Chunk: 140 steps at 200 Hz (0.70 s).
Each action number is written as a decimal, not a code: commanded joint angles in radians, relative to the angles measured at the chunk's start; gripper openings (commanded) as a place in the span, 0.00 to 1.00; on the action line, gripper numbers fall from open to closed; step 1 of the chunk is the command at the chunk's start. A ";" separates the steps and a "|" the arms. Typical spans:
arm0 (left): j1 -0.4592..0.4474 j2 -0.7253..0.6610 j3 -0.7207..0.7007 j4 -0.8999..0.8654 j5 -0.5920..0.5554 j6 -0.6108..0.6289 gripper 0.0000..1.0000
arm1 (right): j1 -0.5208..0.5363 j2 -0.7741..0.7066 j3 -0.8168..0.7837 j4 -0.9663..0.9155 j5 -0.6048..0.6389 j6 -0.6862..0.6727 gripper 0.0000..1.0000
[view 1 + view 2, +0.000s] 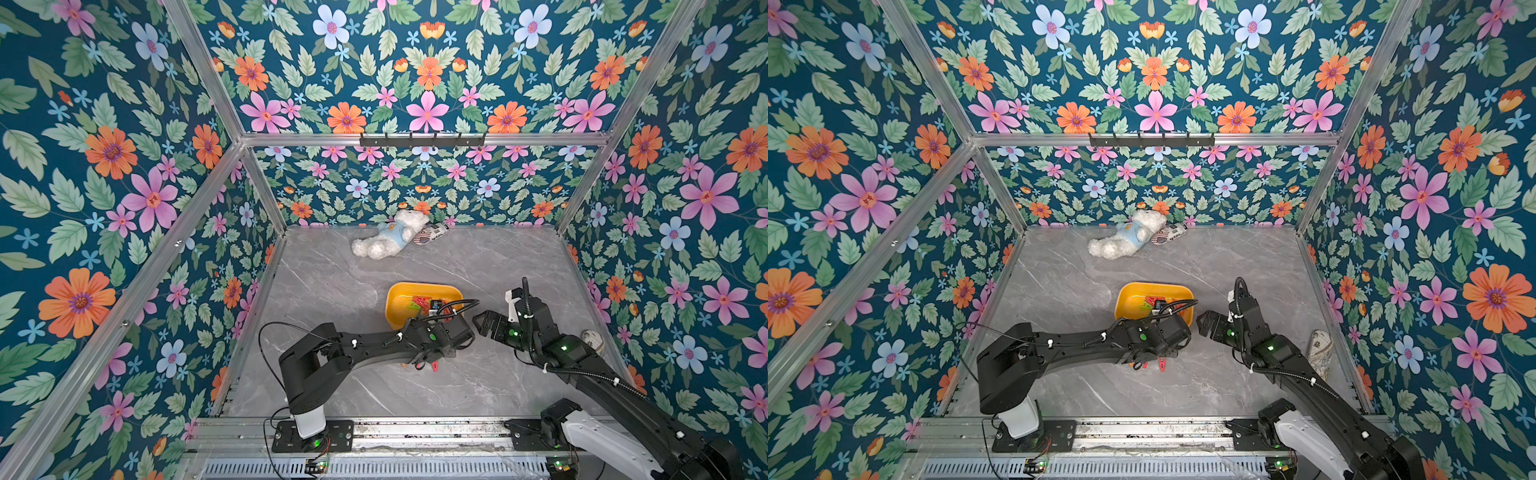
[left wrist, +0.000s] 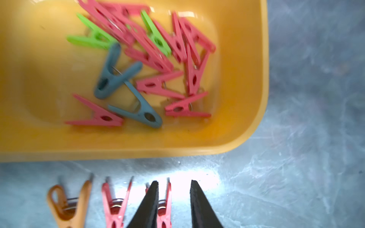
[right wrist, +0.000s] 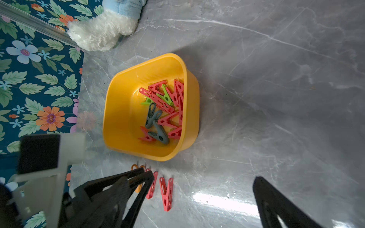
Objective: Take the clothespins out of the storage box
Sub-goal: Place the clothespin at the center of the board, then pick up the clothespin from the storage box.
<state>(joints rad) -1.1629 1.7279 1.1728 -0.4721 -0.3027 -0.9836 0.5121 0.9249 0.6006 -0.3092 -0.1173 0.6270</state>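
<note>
Storage box: yellow storage box (image 1: pixel 419 285), upright, about mid-worktop (image 1: pixel 332 291). It is closer to the arms than to the far wall.
Box contents: loose heap of clothespins (image 2: pixel 150 59), crowded toward 1 end of the box floor. 2 are green, 2 grey-blue, the rest red. They overlap, so the count is rough, about 12.
Row outside: 3 pins lie on the worktop just beside the box's near wall, side by side and not touching. From the robot's left: orange clothespin (image 2: pixel 68 217), 2nd clothespin, red (image 2: pixel 115 215), 3rd clothespin, red (image 2: pixel 165 213).
Left pincer: left pincer (image 2: pixel 174 181) is low over the 3rd clothespin, released. Its jaws are parted wider than the pin, which lies flat by the inner side of 1 finger and is not squeezed.
Right pincer: right pincer (image 3: pixel 204 175) is spread fully wide and empty. It hangs over bare worktop near the box's right-hand side and touches nothing.
Done: 3 out of roughly 15, so about 1/5 of the job.
Left: about 12 pins to lift out. The box is not yet close to empty.
Step in hand (judged): letting go of pin 3. Next is a reach back into the heap.
Risk (judged): the reds are interlocked, so 1 pick may drag a neighbour. The 2 grey-blue pins and the lone red at the heap's edge look easiest.
</note>
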 commanded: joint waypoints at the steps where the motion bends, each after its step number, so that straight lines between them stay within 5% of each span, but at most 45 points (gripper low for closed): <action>1: 0.022 -0.039 0.002 -0.051 -0.057 0.029 0.33 | 0.001 0.041 0.033 0.032 0.031 0.011 0.99; 22: 0.058 -0.083 -0.013 -0.051 -0.054 0.057 0.38 | 0.005 0.086 0.067 0.048 0.044 0.015 0.99; 65: 0.181 -0.192 -0.084 -0.001 0.014 0.118 0.73 | 0.084 0.240 0.190 0.041 0.137 -0.002 0.99; 87: 0.247 -0.250 -0.130 0.034 0.050 0.143 0.99 | 0.106 0.324 0.242 0.046 0.156 -0.009 0.99; 105: 0.301 -0.289 -0.163 0.063 0.079 0.162 1.00 | 0.118 0.388 0.283 0.061 0.149 -0.027 0.99; 140: 0.390 -0.351 -0.218 0.097 0.078 0.181 1.00 | 0.140 0.538 0.384 0.061 0.122 -0.085 0.80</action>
<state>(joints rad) -0.8158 1.4117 0.9817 -0.4217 -0.2283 -0.8322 0.6418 1.3869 0.9287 -0.2592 0.0071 0.5880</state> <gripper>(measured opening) 0.996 0.870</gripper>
